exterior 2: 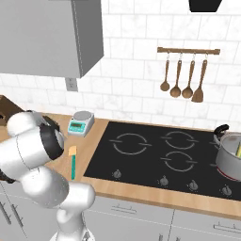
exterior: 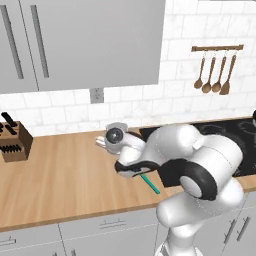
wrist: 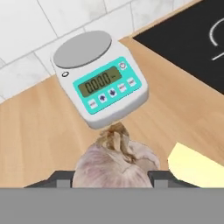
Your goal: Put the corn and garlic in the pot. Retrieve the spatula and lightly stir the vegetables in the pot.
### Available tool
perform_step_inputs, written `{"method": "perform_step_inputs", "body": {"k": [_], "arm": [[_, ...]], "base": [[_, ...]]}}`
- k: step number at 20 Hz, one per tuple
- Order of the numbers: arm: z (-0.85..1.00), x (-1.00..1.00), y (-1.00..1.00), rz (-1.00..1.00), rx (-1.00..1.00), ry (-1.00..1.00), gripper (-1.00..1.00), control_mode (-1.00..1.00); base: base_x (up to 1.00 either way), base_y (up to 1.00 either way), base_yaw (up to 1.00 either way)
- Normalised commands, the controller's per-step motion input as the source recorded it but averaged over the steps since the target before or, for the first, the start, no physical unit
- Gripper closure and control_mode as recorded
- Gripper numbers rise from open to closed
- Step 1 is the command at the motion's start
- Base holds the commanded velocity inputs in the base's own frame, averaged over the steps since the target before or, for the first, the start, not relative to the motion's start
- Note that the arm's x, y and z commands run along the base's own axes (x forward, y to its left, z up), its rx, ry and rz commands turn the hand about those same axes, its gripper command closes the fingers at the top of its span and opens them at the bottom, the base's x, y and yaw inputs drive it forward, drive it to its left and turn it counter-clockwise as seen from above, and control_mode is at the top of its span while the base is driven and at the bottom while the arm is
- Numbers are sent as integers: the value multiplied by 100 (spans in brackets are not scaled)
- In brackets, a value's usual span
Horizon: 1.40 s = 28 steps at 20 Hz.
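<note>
End effector [wrist: 111,178] clamps one garlic [wrist: 116,164] | one spatula [exterior 2: 73,162] beside

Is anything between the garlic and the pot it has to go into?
Nothing visible blocks the way. The garlic sits between the gripper fingertips, by the kitchen scale at the counter's left. The pot stands far right on the cooktop, whose flat surface between them carries no other thing.
</note>
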Motion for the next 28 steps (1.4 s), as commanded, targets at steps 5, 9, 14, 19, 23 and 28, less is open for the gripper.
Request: {"method": "perform_step_inputs", "body": {"k": [5,9,14,19,23,28], "arm": [[100,-12,23,0,15,10,100,-100],[100,-28,14,1,6,7,100,-100],[100,-65,-11,9,-3,3,100,-100],[59,-77,-62,17,-15,3,100,-100],[14,-36,-65,18,-24,9,100,-100],[0,-11,-49,14,-20,11,100,-100]], "base": [[0,0,0],[0,0,0],[0,0,0],[0,0,0],[0,0,0],[0,0,0]]}}
